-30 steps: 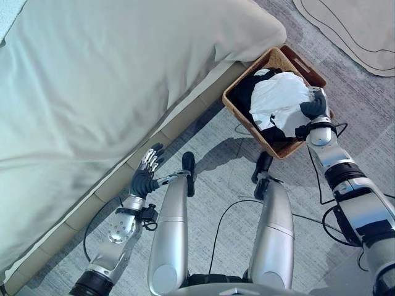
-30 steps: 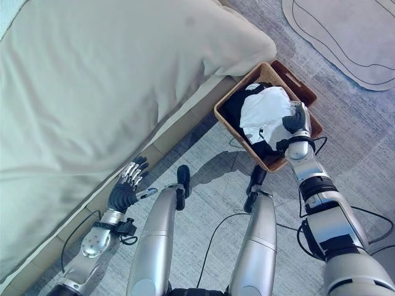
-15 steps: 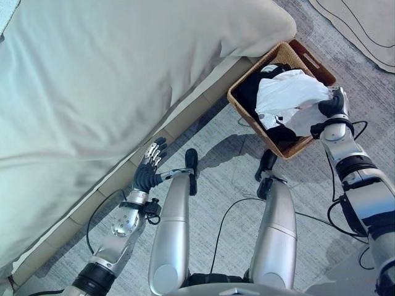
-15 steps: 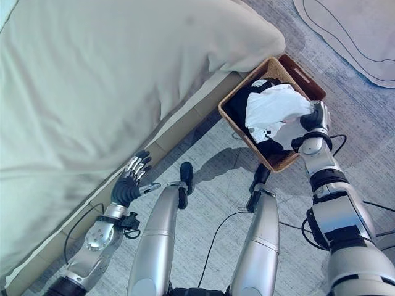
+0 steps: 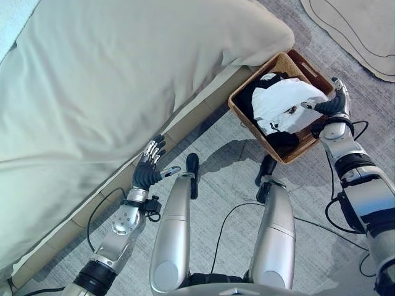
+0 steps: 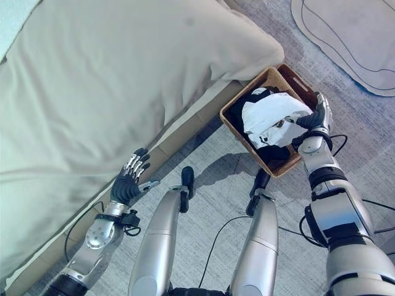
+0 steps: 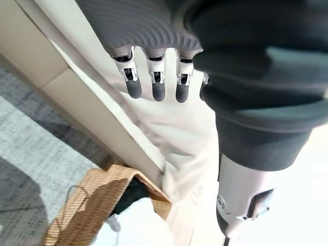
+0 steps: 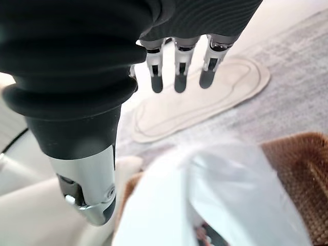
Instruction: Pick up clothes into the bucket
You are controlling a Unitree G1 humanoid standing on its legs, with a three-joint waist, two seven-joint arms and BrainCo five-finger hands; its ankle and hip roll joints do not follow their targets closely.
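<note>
A home bedroom, shown by a wide bed (image 5: 111, 80) under a pale beige cover, grey carpet (image 5: 228, 185), a light rug (image 6: 352, 37) nearby, and a woven wicker laundry basket (image 5: 244, 92) of black and white clothes (image 5: 281, 105) beside the bed.

Soft, even daylight fills the room, brightest on the pale beige padded bed cover (image 5: 111, 80) beyond the left hand (image 5: 147, 174). Faint shadows lie on the grey woven carpet (image 5: 228, 179). Just under the right hand (image 8: 77, 77), the white crumpled cloth (image 8: 205, 195) is blurred and washed out.
</note>
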